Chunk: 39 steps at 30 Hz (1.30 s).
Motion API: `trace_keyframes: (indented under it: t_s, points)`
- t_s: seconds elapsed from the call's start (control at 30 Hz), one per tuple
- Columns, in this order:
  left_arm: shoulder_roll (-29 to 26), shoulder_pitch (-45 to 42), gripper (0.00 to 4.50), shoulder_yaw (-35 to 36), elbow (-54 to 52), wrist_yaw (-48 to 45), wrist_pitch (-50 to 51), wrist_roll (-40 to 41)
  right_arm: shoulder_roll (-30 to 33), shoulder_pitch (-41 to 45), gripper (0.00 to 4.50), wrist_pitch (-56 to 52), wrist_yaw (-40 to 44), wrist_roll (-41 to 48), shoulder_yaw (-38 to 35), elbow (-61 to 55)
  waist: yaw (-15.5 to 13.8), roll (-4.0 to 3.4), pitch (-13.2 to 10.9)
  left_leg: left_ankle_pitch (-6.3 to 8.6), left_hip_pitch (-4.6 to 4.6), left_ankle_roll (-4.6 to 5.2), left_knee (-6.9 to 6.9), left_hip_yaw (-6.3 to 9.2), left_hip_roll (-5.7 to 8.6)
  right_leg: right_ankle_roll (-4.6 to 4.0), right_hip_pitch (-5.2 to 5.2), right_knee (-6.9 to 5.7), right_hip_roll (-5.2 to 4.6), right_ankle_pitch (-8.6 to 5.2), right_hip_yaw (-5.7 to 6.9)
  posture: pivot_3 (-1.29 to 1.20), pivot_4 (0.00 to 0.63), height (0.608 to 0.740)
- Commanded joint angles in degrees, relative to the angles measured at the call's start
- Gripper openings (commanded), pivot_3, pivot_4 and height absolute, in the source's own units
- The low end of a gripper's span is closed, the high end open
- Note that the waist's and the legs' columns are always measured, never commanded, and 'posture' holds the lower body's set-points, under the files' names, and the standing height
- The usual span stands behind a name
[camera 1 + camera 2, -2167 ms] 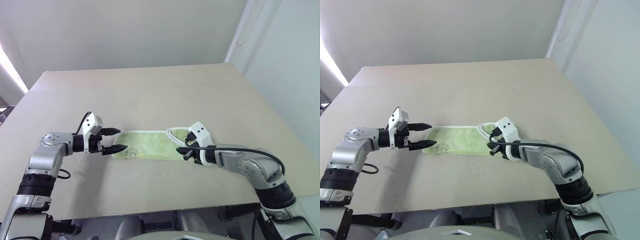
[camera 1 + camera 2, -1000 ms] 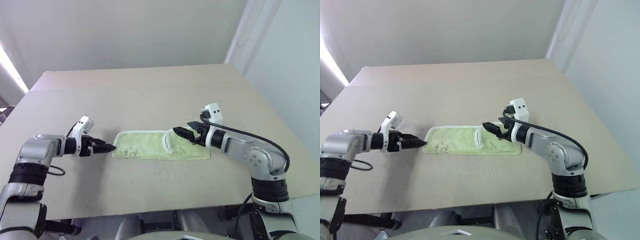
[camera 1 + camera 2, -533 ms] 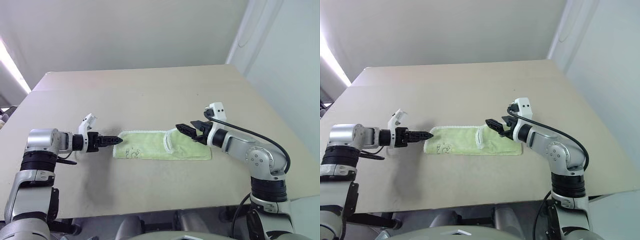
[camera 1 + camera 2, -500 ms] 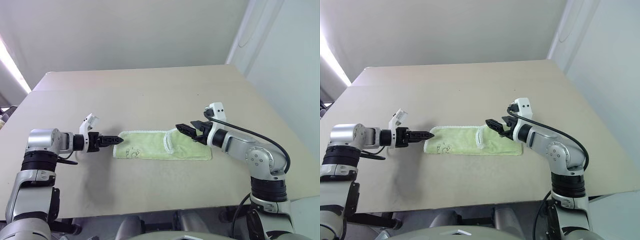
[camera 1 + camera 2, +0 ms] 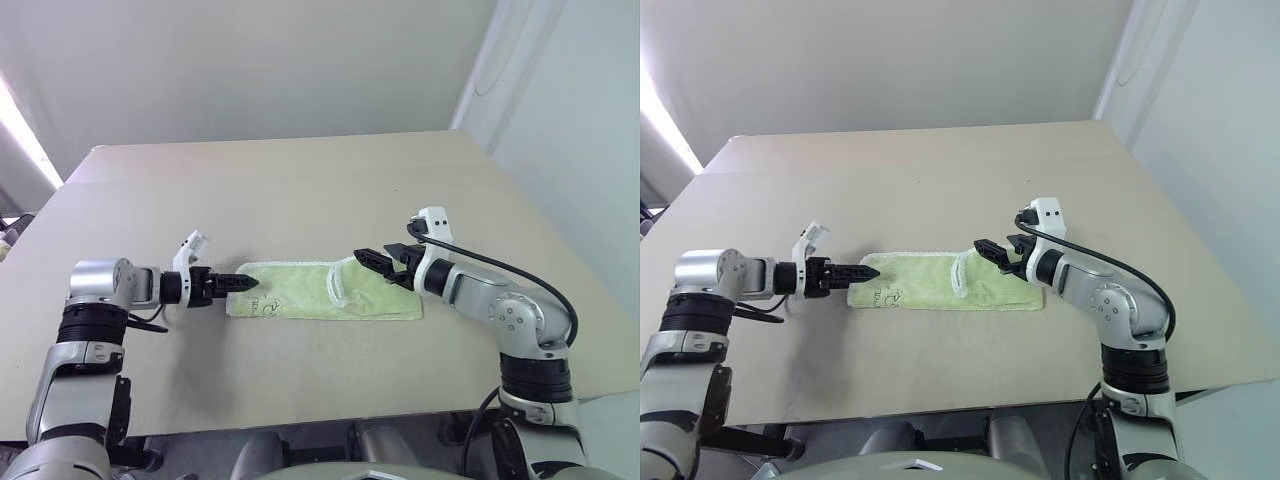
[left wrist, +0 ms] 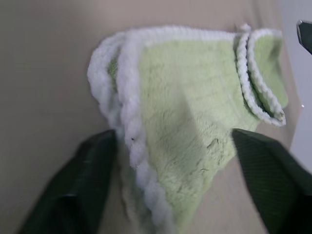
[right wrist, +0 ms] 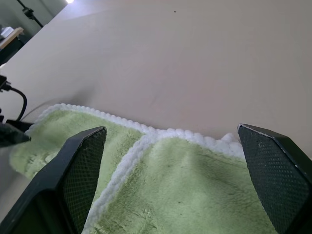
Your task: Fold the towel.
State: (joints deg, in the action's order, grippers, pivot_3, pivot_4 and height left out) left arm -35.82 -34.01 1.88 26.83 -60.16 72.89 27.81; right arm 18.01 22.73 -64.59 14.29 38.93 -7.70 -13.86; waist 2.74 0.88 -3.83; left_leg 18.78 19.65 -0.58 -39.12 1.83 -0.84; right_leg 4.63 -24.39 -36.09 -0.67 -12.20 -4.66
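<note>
Lime-green towel (image 5: 320,291) lies folded into a strip on the tabletop (image 5: 300,190), small dark unreadable mark near its left end; left gripper (image 5: 243,283) jaws spread astride that end, right gripper (image 5: 372,260) jaws spread above the right end.

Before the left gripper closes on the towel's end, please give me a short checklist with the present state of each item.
1. Towel lies flat on the table: ok, though its right part is folded over.
2. Left gripper at the towel's left end: ok.
3. Left fingers astride the stitched edge, apart: ok.
4. Left gripper already grips cloth: not yet.
5. Right gripper open above the folded part, holding nothing: ok.
6. The grippers are well apart: ok.
</note>
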Motion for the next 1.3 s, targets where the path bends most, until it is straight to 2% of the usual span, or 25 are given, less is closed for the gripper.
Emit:
trace_keyframes:
  t_s: [0.03,0.23,0.27,0.47,0.67,0.93,1.1,1.3]
  points:
    - [-0.40,-0.23,2.40,0.41,-2.02,-0.60,0.69,1.98,-0.11,0.87,4.50,0.99,-0.15,-0.58,-0.47,-0.68,0.11,0.00,0.00,0.00,0.00,0.00,0.00,0.00,0.00,0.00,-0.01,0.00,0.01,0.00,0.00,0.00,0.000,0.712]
    - [-1.61,0.55,0.23,1.80,-4.43,-1.45,2.22,4.75,0.34,0.90,4.50,1.28,0.21,-1.29,-0.05,-0.47,1.09,0.00,-0.01,0.00,0.00,0.00,0.01,0.01,-0.01,0.00,-0.02,-0.01,0.01,0.00,0.00,0.00,0.000,0.712]
    - [-2.02,0.72,0.04,1.76,-4.67,-1.36,2.11,4.85,0.67,0.73,4.50,1.54,0.53,-1.58,0.35,-0.65,1.23,0.00,-0.01,0.00,0.01,0.00,0.02,0.01,-0.01,0.00,-0.01,0.00,0.01,0.00,0.00,0.00,0.000,0.712]
    - [-7.76,3.14,0.04,-2.17,-7.12,-2.18,0.48,3.50,3.35,-0.96,4.50,1.43,4.90,-0.96,2.62,-3.29,1.55,0.01,-0.03,0.00,-0.03,0.00,0.16,0.01,-0.03,0.00,-0.07,-0.01,0.05,-0.01,-0.01,0.00,0.000,0.712]
    - [-15.62,4.64,0.04,-2.24,-6.61,-5.56,-1.79,3.42,5.94,-3.28,4.50,1.02,9.73,0.75,4.04,-7.08,1.44,0.04,-0.07,0.00,-0.03,0.00,0.17,0.01,-0.04,-0.03,-0.09,0.02,0.05,-0.04,-0.01,0.00,0.000,0.712]
    - [-25.88,4.75,0.04,-7.76,-7.09,-15.61,-9.00,0.57,12.46,-6.96,4.50,3.72,19.10,2.53,6.85,-13.76,1.37,0.06,-0.13,0.01,-0.01,-0.01,0.24,-0.01,-0.05,-0.09,-0.13,0.10,0.03,-0.09,0.01,0.00,0.000,0.712]
    - [-24.60,-2.88,0.04,-11.89,-7.21,-19.44,-10.10,-0.82,17.34,-7.55,4.50,8.05,22.94,-1.46,11.09,-13.92,1.07,0.33,-0.27,0.01,0.00,-0.01,0.20,0.02,-0.05,-0.09,-0.11,0.11,0.01,-0.09,0.06,0.00,0.000,0.712]
    - [-21.13,-10.26,0.04,-12.65,-8.23,-21.93,-7.11,1.01,17.30,-8.43,4.50,9.74,21.72,-4.09,11.78,-12.83,1.40,0.45,-0.35,0.02,0.14,0.00,0.22,-0.04,-0.04,-0.06,-0.22,0.15,0.03,-0.10,0.02,0.00,0.000,0.712]
